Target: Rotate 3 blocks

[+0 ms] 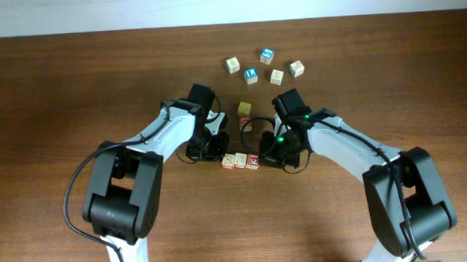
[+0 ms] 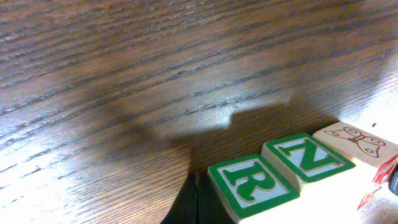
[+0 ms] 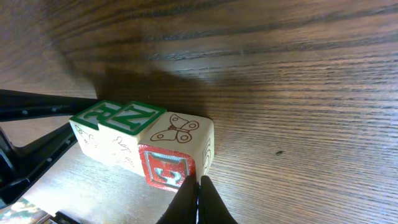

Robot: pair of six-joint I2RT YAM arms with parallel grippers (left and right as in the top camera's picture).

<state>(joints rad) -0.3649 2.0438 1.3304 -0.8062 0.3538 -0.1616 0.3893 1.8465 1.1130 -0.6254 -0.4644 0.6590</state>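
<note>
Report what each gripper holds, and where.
Nothing held: left gripper and right gripper are both shut empty, fingers closed beside the ends of the block row.

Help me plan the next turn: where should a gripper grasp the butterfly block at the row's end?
Come from above and pinch the butterfly block across its butterfly face and the face opposite. The N block sits flush against a third side, so that pair looks freest. The right gripper, shut, must open first.
</note>
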